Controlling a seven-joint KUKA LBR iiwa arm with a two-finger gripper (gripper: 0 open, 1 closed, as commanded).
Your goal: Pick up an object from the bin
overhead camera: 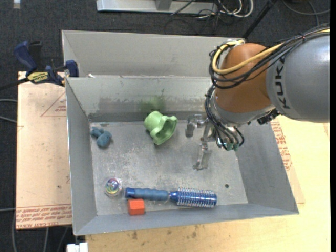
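Camera view puts the gripper low over bare floor of the bin, right of centre, with no object under it. You cannot tell how far it is open, since the view there is too cluttered; it seems to hold nothing.

So you are at the approach step, with no pick made yet. The nearest candidate is the green cup, near the gripper's left and close to the far wall. It looks soft and matt, lies tipped on its side, and has a flared lip that offers an edge to pinch. The next move calls for a shift left and a line-up across that lip.

Along the near wall lie a blue brush, with a ridged bristle head and a smooth handle, an orange block just beside the handle, and a shiny ball. A lumpy blue piece sits at the far left.
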